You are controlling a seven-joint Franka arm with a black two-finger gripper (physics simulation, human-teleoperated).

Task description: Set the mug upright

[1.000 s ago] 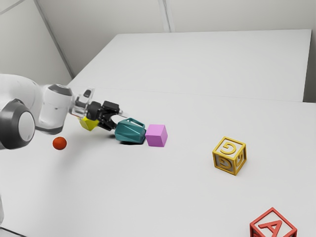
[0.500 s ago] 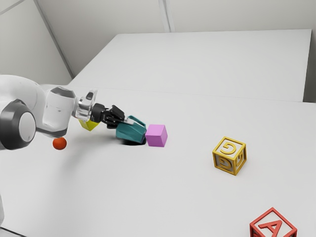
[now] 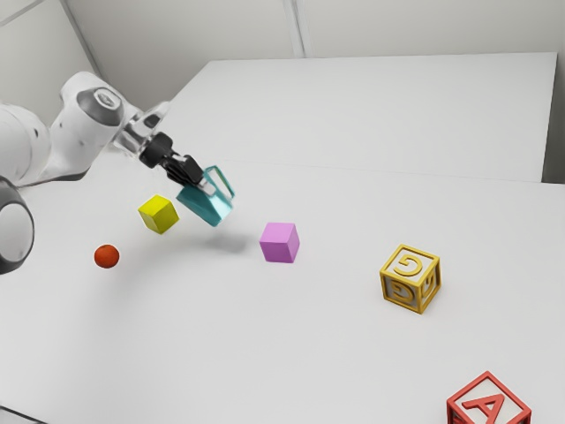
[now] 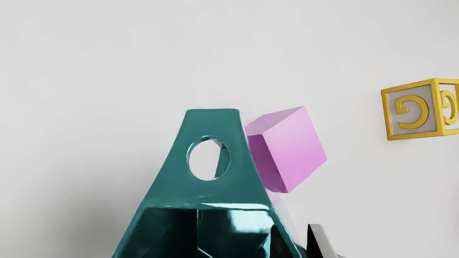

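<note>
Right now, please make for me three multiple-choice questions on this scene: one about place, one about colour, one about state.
1. In the exterior view, the red ball is nearest to:
A) the pink cube
B) the yellow cube
C) the red letter block

2. The mug is:
A) teal
B) orange
C) white

3. The mug is:
A) upright on the table
B) lying on the table
C) held tilted in the air

1 B: they are close neighbours.
2 A: both views show teal walls.
3 C: the hand grips its wall; its shadow falls apart from it.

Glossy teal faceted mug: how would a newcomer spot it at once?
Follow the white robot arm over the white table to its black two-finger gripper. The mug hangs tilted there; unlike the plain yellow cube and pink cube, it is hollow, with a handle.
</note>
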